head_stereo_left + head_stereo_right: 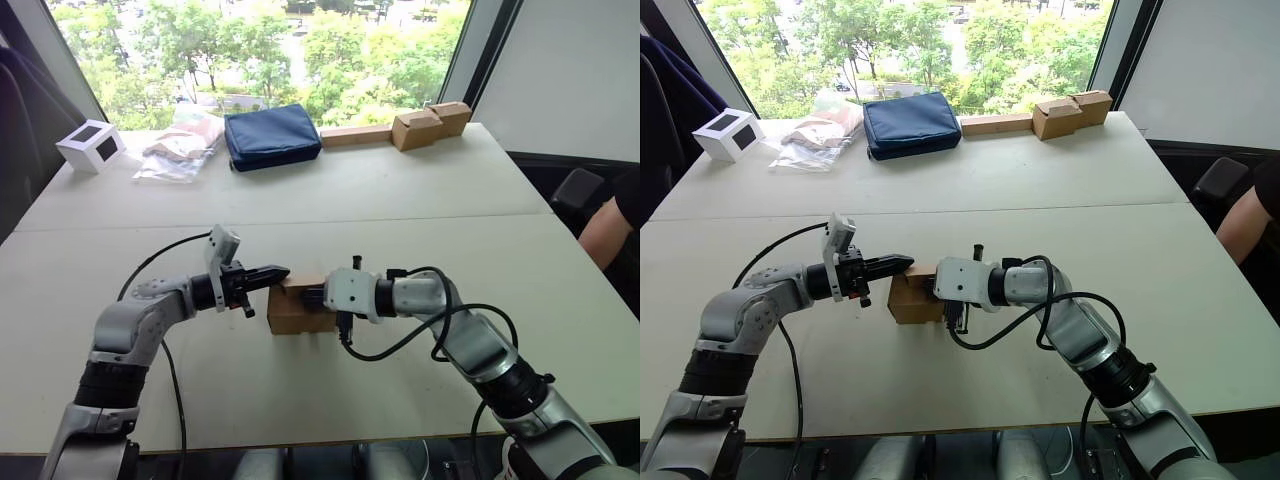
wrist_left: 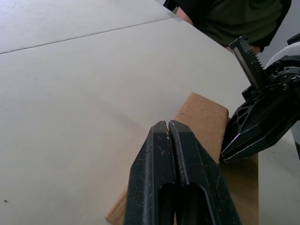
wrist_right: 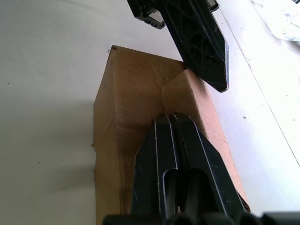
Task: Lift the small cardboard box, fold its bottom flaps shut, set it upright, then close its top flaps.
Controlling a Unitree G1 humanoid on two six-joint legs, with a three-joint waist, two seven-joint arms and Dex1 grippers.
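Small cardboard box point(image 1: 297, 312): plain brown, set on the white table point(image 1: 400, 190) toward its near edge, roughly midway between the side edges. Top flaps point(image 3: 187, 101) are seen folded down across its upper face.

Left gripper point(image 1: 281, 272): fingers pressed together with nothing between them, tips placed over the box's top at its left end.

Right gripper point(image 3: 165, 118): fingers likewise closed on nothing, tips laid against the box's top from the right end, close to the left gripper's tips.

Far edge of the table, left to right: white cube with a black face point(image 1: 91, 146) at the far left corner; clear plastic packet point(image 1: 180, 148); dark blue pouch point(image 1: 271, 135) near the middle; pale tan cardboard boxes with a long strip point(image 1: 405, 128) toward the far right corner.

A person's arm point(image 1: 605, 230) is seen beyond the table's right edge.
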